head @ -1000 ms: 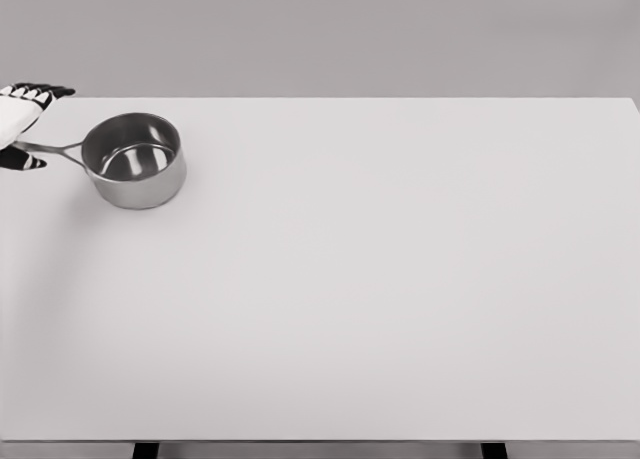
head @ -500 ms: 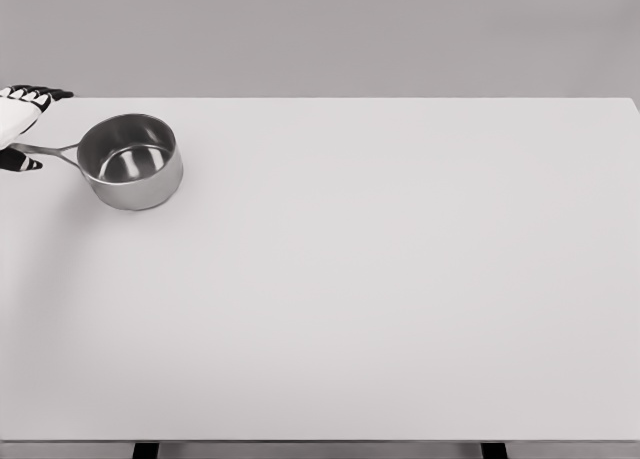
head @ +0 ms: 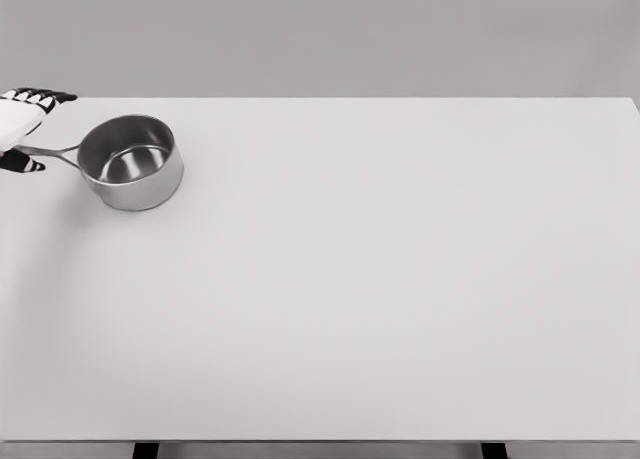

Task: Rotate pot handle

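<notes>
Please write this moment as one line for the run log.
left robot hand: open around pot handle | pot: upright, far-left of table | right robot hand: not in view

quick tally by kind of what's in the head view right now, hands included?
Pots: 1, steel pot, handle pointing left
Hands: 1, left hand at the picture's left edge, around the handle's end
Tables: 1, white table
Total: 3
</notes>
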`<state>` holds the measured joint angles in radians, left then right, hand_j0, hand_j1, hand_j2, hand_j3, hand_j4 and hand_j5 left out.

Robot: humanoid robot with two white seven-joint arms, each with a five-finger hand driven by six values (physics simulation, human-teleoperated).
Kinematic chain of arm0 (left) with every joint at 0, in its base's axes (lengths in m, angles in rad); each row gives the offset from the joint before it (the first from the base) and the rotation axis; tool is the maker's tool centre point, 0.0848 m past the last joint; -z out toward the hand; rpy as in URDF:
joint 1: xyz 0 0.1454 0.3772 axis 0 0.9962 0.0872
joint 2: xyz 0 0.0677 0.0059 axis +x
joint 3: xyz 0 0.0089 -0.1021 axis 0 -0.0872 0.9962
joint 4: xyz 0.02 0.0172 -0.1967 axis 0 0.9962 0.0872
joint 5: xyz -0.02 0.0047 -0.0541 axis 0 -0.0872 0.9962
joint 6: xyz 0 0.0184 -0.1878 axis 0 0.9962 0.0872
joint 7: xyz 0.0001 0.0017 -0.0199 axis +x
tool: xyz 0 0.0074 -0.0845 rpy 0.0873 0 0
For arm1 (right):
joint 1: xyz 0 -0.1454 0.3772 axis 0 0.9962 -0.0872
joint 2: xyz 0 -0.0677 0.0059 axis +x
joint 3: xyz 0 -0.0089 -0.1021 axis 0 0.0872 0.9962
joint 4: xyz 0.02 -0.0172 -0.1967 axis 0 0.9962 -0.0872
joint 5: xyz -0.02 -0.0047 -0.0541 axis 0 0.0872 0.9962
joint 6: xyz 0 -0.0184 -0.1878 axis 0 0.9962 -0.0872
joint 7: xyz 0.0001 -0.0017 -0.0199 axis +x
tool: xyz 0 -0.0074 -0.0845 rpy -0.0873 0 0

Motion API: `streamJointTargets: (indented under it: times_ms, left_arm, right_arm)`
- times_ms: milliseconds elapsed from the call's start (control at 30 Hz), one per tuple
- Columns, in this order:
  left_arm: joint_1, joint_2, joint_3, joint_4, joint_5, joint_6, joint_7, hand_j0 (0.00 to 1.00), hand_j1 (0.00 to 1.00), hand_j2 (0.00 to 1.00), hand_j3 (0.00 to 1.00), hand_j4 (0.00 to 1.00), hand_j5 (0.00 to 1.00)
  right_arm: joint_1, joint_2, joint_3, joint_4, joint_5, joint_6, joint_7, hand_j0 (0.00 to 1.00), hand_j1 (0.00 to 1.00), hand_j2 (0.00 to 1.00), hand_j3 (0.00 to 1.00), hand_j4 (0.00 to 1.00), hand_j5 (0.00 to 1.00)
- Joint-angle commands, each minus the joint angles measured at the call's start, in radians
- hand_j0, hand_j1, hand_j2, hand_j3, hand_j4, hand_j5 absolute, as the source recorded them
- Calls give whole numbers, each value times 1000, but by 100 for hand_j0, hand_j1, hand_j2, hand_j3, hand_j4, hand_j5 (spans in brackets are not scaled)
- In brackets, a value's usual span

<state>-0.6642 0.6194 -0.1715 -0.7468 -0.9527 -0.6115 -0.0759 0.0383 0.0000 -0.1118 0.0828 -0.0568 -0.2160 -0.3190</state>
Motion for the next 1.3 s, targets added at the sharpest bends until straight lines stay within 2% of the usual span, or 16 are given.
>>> streamJointTargets:
  times_ms: [0,833,1267]
  left_arm:
    - [0,-1,1,0,3,1,1,100,100,100,100,100,100]
    - [0,-1,1,0,-17,1,-1,100,100,100,100,100,100]
    - [-28,-10,1,14,-44,1,-1,100,100,100,100,100,100]
  right_arm:
    - [0,0,0,0,-2,0,0,100,100,100,100,100,100]
    - [0,0,0,0,-2,0,0,100,100,100,100,100,100]
    - [0,0,0,0,0,0,0,100,100,100,100,100,100]
